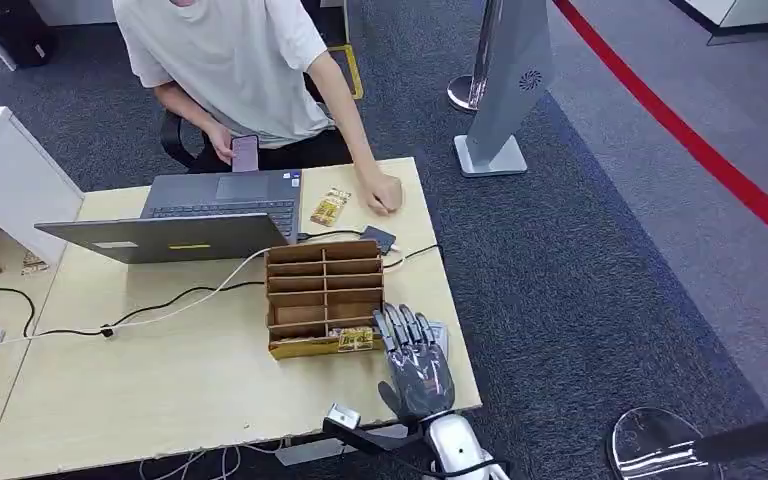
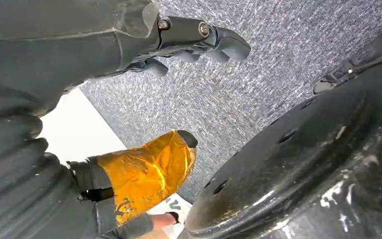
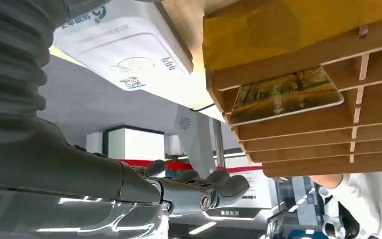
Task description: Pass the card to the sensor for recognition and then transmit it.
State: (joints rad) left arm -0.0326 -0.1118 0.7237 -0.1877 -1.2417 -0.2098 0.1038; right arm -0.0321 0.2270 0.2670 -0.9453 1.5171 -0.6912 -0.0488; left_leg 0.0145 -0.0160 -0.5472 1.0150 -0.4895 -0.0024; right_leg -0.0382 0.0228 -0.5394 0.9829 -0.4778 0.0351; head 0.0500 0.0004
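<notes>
My right hand (image 1: 417, 366) is held flat, palm down, above the near right corner of the counter (image 1: 190, 390); its fingers (image 1: 401, 326) are stretched out and slightly spread, holding nothing, with a white sensor pad (image 1: 441, 334) partly under their tips; just beside those fingers on my left stands a wooden slotted card rack (image 1: 324, 295), and a gold-patterned card (image 1: 354, 340) sits in its nearest slot, almost touching my fingertips; the right wrist view shows that card (image 3: 284, 96) lying in its slot, with my fingers (image 3: 214, 189) extended and empty; beyond the rack, well past my fingertips, lie a small dark device (image 1: 378, 239) with cables, another gold card (image 1: 329, 207), and an open grey laptop (image 1: 195, 217); a person in a white shirt (image 1: 225, 55) sits at the far edge holding a phone (image 1: 245, 152), their other hand (image 1: 385, 194) resting on the counter; my left hand (image 2: 129, 74) hangs over grey carpet (image 2: 258, 69) beside a white surface; its dark fingers (image 2: 214, 42) are loosely curled, its gold-wrapped thumb (image 2: 149, 172) stands apart from them, and nothing lies between them
</notes>
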